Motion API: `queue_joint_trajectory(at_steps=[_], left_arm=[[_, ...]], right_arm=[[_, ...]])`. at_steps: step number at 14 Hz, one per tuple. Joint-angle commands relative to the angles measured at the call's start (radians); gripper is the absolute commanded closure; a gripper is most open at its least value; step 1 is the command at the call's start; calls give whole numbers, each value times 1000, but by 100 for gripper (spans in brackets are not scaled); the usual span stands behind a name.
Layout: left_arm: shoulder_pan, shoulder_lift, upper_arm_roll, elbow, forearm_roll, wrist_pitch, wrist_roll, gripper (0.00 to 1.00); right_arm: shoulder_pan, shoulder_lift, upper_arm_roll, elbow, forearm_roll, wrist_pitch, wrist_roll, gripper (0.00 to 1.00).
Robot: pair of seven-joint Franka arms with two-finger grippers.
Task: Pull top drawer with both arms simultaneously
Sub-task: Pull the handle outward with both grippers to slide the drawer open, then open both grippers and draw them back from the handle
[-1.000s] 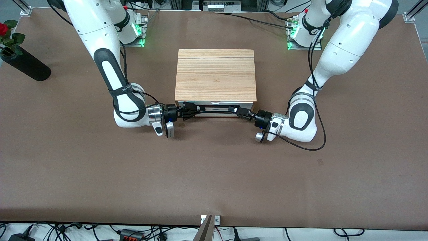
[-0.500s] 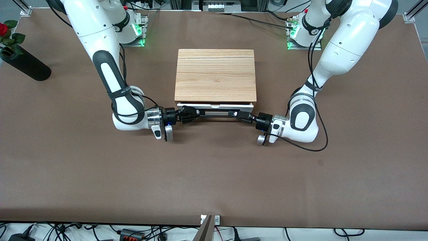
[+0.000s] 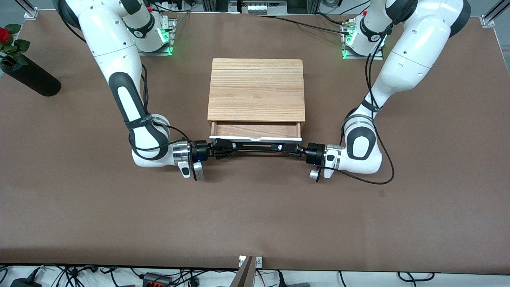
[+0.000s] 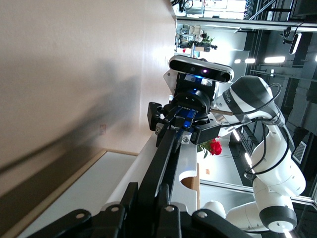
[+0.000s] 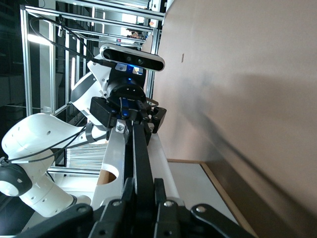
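Note:
The top drawer stands part-way out of the wooden casing, with its light-brown tray showing above the white front panel. My right gripper is shut on the black bar handle at the end toward the right arm. My left gripper is shut on the handle's other end. In the left wrist view my left gripper clamps the handle. In the right wrist view my right gripper clamps the handle. Each wrist view shows the other gripper farther along the bar.
A black vase with a red rose stands at the right arm's end of the table, farther from the front camera than the casing. The arm bases stand along the table's edge by the robots. The brown table stretches toward the front camera.
Both grippers have moved toward the front camera with the handle in them. The top drawer has slid out of the casing and its wooden tray now shows.

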Motion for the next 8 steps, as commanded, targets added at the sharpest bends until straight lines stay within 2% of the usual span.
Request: queue_joint_trajectory(at_steps=[1, 5, 6, 7, 8], left_arm=[[-4, 39, 21, 88, -32, 1, -28, 90], [-4, 56, 23, 106, -32, 21, -28, 90], [-4, 56, 23, 106, -32, 27, -28, 90], [-4, 56, 23, 106, -32, 29, -28, 90], [-4, 58, 23, 106, -30, 29, -26, 90]], right_arm=[[-34, 84, -3, 100, 6, 26, -11, 94], [-37, 100, -9, 117, 6, 30, -11, 93], [-37, 98, -9, 118, 5, 30, -11, 83], [-35, 95, -11, 118, -1, 30, -10, 64], [-37, 89, -11, 118, -12, 28, -11, 15]])
